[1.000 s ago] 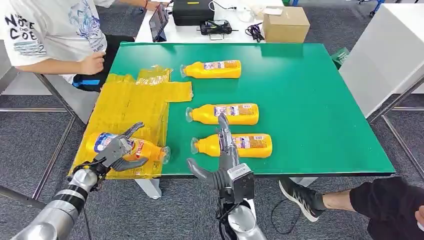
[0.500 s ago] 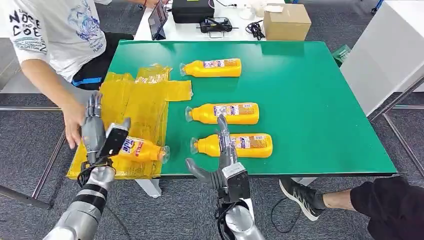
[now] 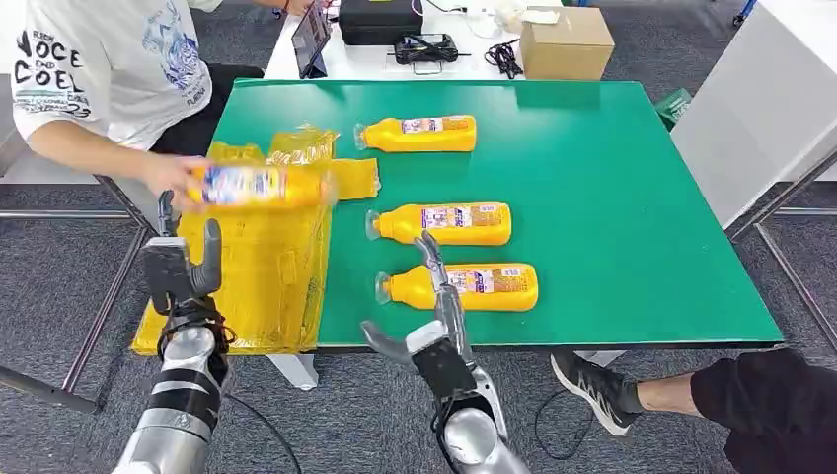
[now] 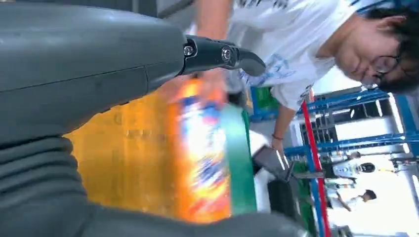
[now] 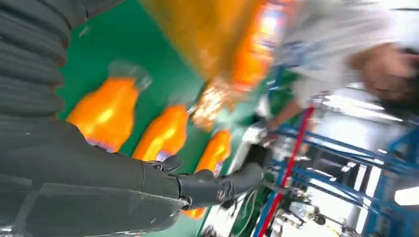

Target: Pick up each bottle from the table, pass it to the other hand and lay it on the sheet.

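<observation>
- The left hand (image 3: 181, 269) hangs empty, fingers apart, off the table's left near corner.
- The right hand (image 3: 431, 321) is spread, empty, at the near edge.
- A person's hand (image 3: 170, 174) holds a bottle (image 3: 259, 185) above the yellow sheet (image 3: 259, 259).
- Three bottles (image 3: 443, 224) lie on the green table (image 3: 612, 207).

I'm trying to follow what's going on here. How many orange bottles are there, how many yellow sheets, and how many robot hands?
Orange bottles: 4, three lying on the green table at and, one in a person's hand
Yellow sheets: 1
Robot hands: 2, left robot hand and right robot hand, both holding nothing
Total: 7
</observation>
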You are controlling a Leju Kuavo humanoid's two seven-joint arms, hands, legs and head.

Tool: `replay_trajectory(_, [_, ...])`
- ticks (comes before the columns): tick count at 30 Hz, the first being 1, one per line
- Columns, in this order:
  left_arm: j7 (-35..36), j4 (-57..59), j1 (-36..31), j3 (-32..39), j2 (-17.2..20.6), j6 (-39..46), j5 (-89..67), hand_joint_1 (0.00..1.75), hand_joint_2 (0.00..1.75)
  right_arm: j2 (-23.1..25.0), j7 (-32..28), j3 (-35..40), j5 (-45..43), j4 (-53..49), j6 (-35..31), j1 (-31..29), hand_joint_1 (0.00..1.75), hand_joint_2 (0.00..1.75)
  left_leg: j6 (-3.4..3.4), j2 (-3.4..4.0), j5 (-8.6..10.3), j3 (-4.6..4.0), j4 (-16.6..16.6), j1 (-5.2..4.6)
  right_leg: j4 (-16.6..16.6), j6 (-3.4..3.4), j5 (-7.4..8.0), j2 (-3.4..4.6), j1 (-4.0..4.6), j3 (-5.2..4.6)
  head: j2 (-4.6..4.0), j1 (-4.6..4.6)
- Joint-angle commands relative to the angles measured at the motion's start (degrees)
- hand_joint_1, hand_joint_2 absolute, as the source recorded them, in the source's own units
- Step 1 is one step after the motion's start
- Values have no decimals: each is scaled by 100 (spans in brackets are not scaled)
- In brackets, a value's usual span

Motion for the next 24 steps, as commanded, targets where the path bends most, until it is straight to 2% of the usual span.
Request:
replay_trajectory(1, [252,-640,686,292,-75,-717,589,0,175,-1149,931,-942,1268,654,518,-798,0,175,1,12,-6,38,-15,1,-23,-5,1,10,2,41,0,0])
replay_trajectory(5, [381,-929,1252,68,-50,-1072,500,0,175,-1633,1507,-1019,1488,1203,1306,-1527,0,175,-1,13,-6,19,-6,-4,-11,-3,0,12,-4,20,0,0])
replay_trajectory(9, [402,-818,1318,-76,6,-1223,340,0,175,-1696,1563,-908,1452,1730,1738,-1907,0,175,-2,17,-9,18,-1,-6,-7,-4,0,16,-7,18,0,0])
replay_trajectory(12, [396,-646,1288,-125,-16,-1251,251,0,175,-1647,1573,-810,1457,2036,1799,-2062,0,175,-4,15,-7,21,-4,-4,-10,-8,1,14,-4,22,0,0])
replay_trajectory(24, [396,-646,1270,-121,-16,-1253,248,0,175,-1629,1571,-801,1449,2043,1786,-2049,0,175,-2,7,-6,9,-1,-4,-3,-4,-2,6,-4,9,0,-2])
